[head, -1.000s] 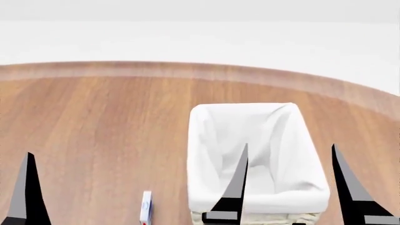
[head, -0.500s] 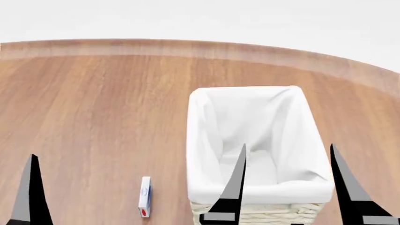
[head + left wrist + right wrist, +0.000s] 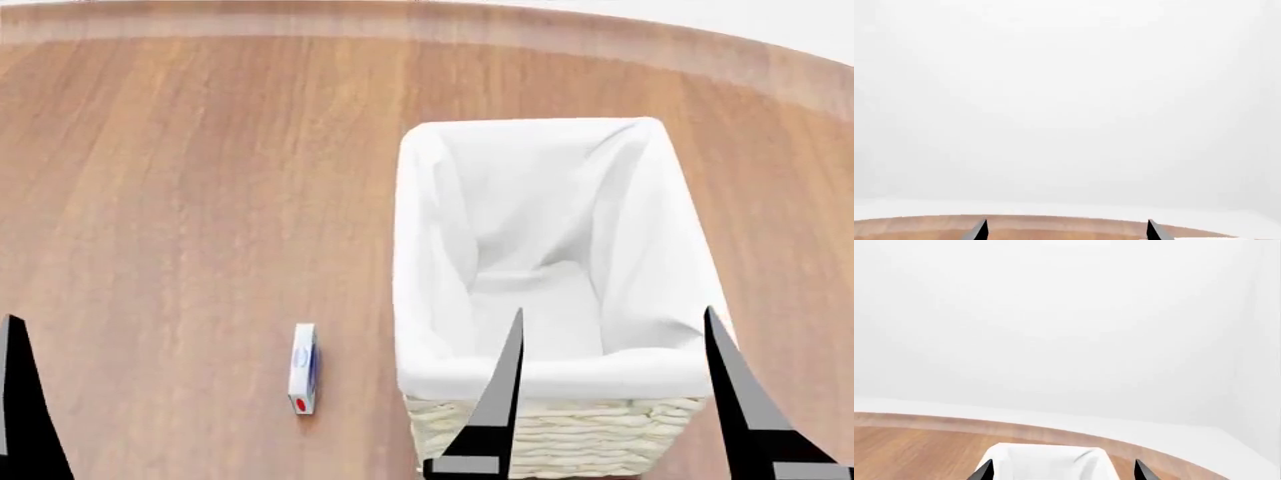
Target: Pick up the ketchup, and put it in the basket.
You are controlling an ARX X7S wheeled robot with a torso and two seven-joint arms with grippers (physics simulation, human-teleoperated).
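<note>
The round wooden table [image 3: 200,200] carries the empty lined basket [image 3: 554,375] and a small white box [image 3: 304,368], the ketchup nowhere in view, so search nearer before reaching, with right gripper [image 3: 614,395] spread open and left gripper [image 3: 1066,231] likewise.

Table [image 3: 200,200]: warm brown wood grain with a paler band along the far edge. Basket [image 3: 561,440]: cream woven wicker, with a plain white cloth liner [image 3: 534,200]. Small box [image 3: 304,368]: white, with blue and red marks. Gripper fingers [image 3: 501,400]: black and grey.
</note>
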